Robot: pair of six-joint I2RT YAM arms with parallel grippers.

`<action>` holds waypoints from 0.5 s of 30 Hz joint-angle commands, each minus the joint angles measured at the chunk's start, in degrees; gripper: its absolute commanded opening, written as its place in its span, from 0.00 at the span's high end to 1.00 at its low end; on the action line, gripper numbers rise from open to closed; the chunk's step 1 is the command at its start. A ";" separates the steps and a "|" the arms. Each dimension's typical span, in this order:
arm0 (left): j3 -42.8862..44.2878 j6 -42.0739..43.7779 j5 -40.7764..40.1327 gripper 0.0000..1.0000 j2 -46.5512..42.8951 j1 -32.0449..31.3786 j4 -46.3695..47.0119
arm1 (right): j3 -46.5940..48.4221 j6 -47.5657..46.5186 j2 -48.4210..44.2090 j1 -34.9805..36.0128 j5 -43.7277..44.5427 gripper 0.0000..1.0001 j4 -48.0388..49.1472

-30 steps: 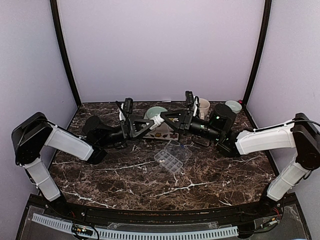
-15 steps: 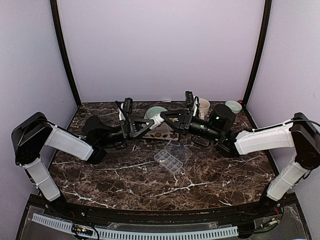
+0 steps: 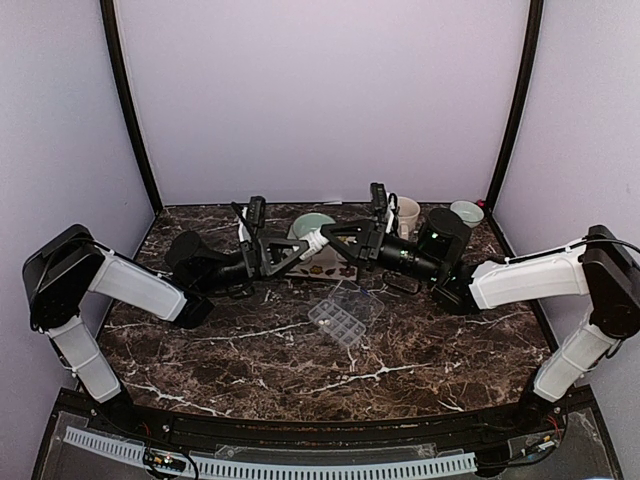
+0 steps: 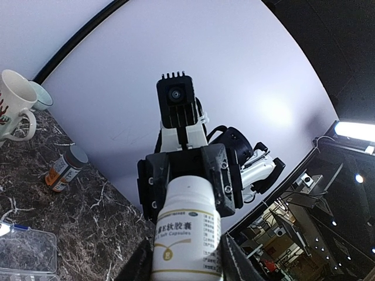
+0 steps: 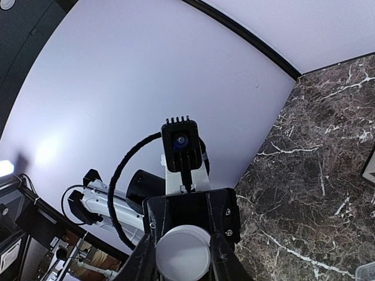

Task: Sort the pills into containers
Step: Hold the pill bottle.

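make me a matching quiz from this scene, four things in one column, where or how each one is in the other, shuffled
Things:
1. white bottle
2. pill box
3. orange bottle
4. mug

Places or states:
a. at the back edge of the table
b. lid open, mid-table
c. off the table, gripped at one end by the left gripper and at the other by the right gripper
d. grey-capped, on the table, no gripper on it

Pairs: 1-c, 2-b, 3-d, 4-a
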 commanded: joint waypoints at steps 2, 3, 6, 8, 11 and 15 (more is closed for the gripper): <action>-0.37 2.52 0.21 0.80 -3.06 -0.22 -1.61 | 1.22 -2.18 0.18 0.30 -0.55 0.68 -1.79; -0.36 2.78 0.35 0.80 -3.18 -0.23 -1.98 | 1.34 -2.36 0.09 0.32 -0.55 0.67 -1.95; -0.57 3.43 0.23 0.81 -3.54 -0.27 -2.84 | 1.40 -2.57 -0.08 0.31 -0.55 0.64 -2.31; -0.70 3.84 0.27 0.81 -3.79 -0.27 -3.35 | 1.42 -2.76 -0.16 0.25 -0.53 0.62 -2.51; -0.75 4.60 0.23 0.81 -4.33 -0.20 -4.55 | 1.53 -3.08 -0.46 0.27 -0.47 0.60 -2.93; -0.56 6.80 0.51 0.81 -5.57 -0.23 -7.69 | 1.62 -3.89 -1.23 0.25 -0.36 0.55 -4.48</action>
